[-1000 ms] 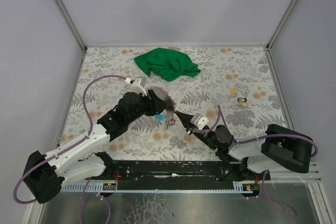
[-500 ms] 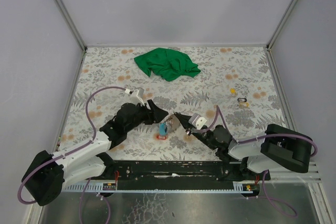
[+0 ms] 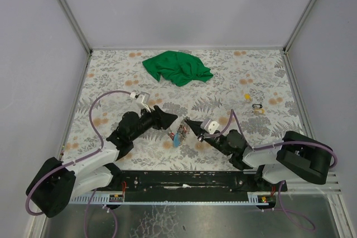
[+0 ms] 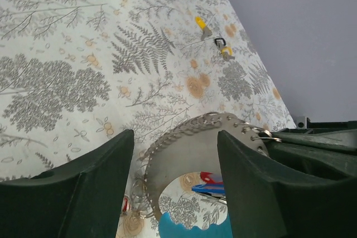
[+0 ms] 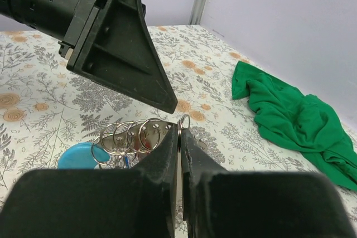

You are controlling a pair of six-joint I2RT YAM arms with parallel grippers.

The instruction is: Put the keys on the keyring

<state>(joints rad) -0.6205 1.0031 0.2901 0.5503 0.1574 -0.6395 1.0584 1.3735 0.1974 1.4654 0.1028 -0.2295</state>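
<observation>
Fig., top + wrist views | progress: late, prob. – red-tag key (image 3: 169, 134) & blue-tag key (image 3: 177, 140) bunched at keyring (image 3: 180, 131); threading unconfirmed, check pending | R gripper (image 3: 188, 121): jaws clenched on keyring rim, keyring at their 8 o'clock | L gripper (image 3: 170, 117): jaws released, keyring at 5 o'clock, no contact seen

Light blue tag (image 4: 184, 229) is cut off by the left wrist view's bottom edge. Keyring (image 5: 148, 132) is partly hidden behind right tool (image 5: 179, 129). Keys (image 3: 177, 135) are too small to be told apart from above.
</observation>
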